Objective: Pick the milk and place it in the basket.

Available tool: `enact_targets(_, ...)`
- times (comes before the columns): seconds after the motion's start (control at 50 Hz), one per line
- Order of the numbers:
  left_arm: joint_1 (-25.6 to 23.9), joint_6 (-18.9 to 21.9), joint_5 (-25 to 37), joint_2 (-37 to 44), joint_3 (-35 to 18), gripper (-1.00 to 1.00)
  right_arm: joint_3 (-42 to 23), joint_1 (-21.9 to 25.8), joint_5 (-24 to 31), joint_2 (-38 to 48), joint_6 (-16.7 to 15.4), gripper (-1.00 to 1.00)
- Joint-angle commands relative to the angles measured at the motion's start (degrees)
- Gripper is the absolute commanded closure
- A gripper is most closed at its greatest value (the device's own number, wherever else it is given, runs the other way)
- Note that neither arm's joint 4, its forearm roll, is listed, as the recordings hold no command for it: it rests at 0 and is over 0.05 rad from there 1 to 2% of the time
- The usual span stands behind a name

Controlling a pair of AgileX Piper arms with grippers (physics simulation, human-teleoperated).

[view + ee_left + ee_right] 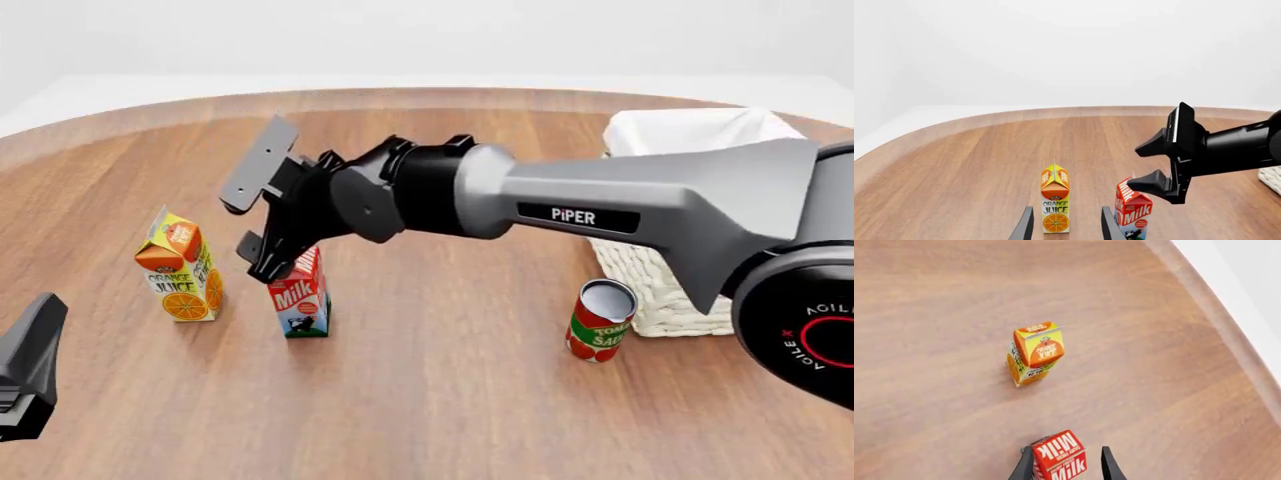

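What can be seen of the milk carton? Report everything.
The milk is a small gable-top carton, red top with white "Milk" lettering, blue-green base with a cow picture. It stands upright on the wooden table, apart from the juice carton. The right gripper, open, straddles its top; contact cannot be told.

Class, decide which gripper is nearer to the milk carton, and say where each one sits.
Right. The right gripper hangs open directly over the milk; the left gripper sits off beyond the orange juice.
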Motion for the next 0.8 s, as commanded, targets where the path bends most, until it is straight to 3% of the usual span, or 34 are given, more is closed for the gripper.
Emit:
enact_targets(0.02, 0.0, 0.0, 0.0, 0.0, 0.0, -1.0, -0.6, -0.2, -0.1, 1.1, 0.3, -1.0)
enact_targets(0.8, 0.0, 0.0, 0.0, 0.0, 0.0, -1.0, -0.6, -0.3, -0.5, 3.4, 1.3, -1.0)
